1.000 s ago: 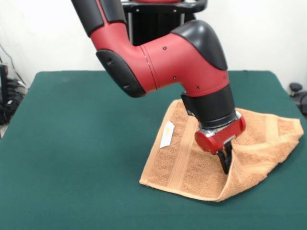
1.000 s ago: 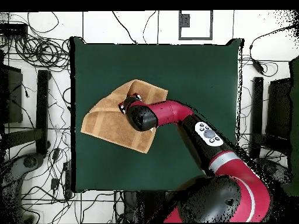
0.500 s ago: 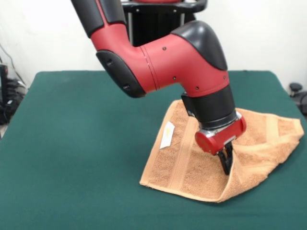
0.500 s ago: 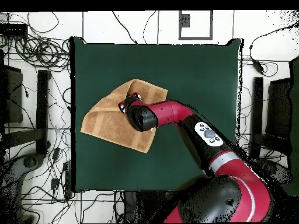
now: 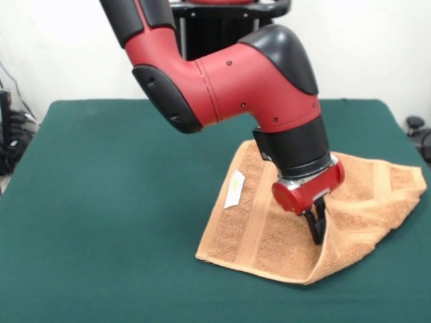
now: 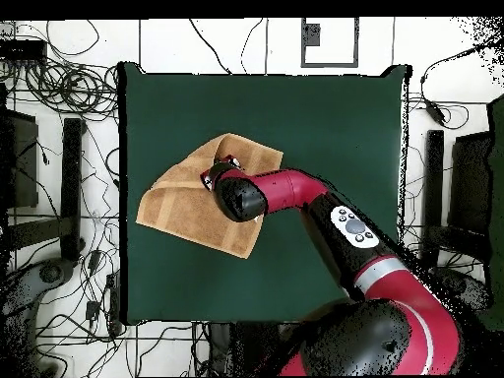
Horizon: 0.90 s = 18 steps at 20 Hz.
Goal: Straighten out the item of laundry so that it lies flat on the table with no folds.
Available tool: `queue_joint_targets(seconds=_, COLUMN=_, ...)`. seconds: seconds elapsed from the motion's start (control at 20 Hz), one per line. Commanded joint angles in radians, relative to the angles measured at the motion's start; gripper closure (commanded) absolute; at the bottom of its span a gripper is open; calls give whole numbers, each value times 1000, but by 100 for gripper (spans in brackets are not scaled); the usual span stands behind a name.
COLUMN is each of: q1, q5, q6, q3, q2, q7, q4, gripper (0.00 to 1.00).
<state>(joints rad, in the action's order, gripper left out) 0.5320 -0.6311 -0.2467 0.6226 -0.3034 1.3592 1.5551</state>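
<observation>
The tan-orange towel (image 5: 259,235) lies on the right half of the green table (image 5: 101,202), with its right part doubled over in a fold. Its white tag (image 5: 235,188) shows near the left woven band. My gripper (image 5: 315,230) points down at the fold's ridge, its black fingers closed together, pinching the raised towel edge. In the overhead view the towel (image 6: 182,207) lies near the table's (image 6: 325,128) left edge, and the arm's wrist (image 6: 236,195) covers the gripper.
The robot's black pedestal (image 5: 215,30) stands behind the table. Cables (image 6: 59,89) and dark equipment (image 6: 74,177) lie on the floor around the table. The towel's left corner is close to the table's left edge in the overhead view.
The arm's upper links have shifted very slightly. The gripper stays shut on the towel's fold at the same spot, and the towel's shape is the same.
</observation>
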Motion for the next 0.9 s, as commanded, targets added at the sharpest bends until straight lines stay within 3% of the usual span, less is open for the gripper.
queue_joint_targets(seconds=0.05, q1=-30, q5=24, q6=21, q3=36, q2=-16, q7=111, q4=39, gripper=100)
queue_joint_targets(seconds=0.9, q1=-39, q5=30, q6=90, q3=69, q2=35, q7=123, q4=24, gripper=100)
